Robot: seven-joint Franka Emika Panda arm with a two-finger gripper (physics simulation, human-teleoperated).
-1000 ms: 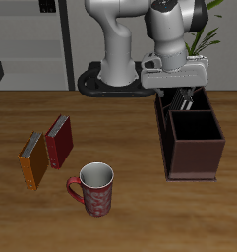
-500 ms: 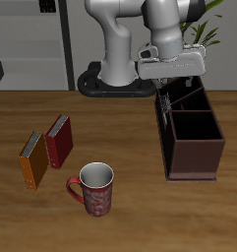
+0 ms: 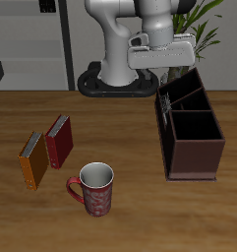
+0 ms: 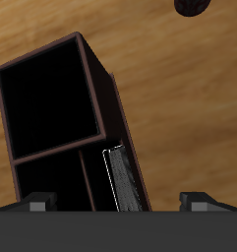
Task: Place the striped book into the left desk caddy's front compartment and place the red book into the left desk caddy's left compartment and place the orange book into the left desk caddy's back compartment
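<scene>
The left desk caddy (image 3: 194,138) is a dark maroon box beside the table's far end. The striped book (image 3: 165,103) stands in its narrow slot on the side facing the mug. The wrist view shows the striped book (image 4: 123,182) upright inside that slot of the caddy (image 4: 95,89). My gripper (image 3: 175,75) hangs open above the caddy's back part, holding nothing, and its fingertips (image 4: 35,203) are spread wide. The red book (image 3: 59,141) and the orange book (image 3: 33,159) stand side by side on the table, far from the gripper.
A red patterned mug (image 3: 93,187) stands near the table's front edge, between the books and the caddy. The robot's base (image 3: 115,79) and a potted plant (image 3: 204,34) are at the back. Shelving is behind the table.
The gripper has risen out of the caddy and drifted back toward the base. The striped book stays behind in the slot.
</scene>
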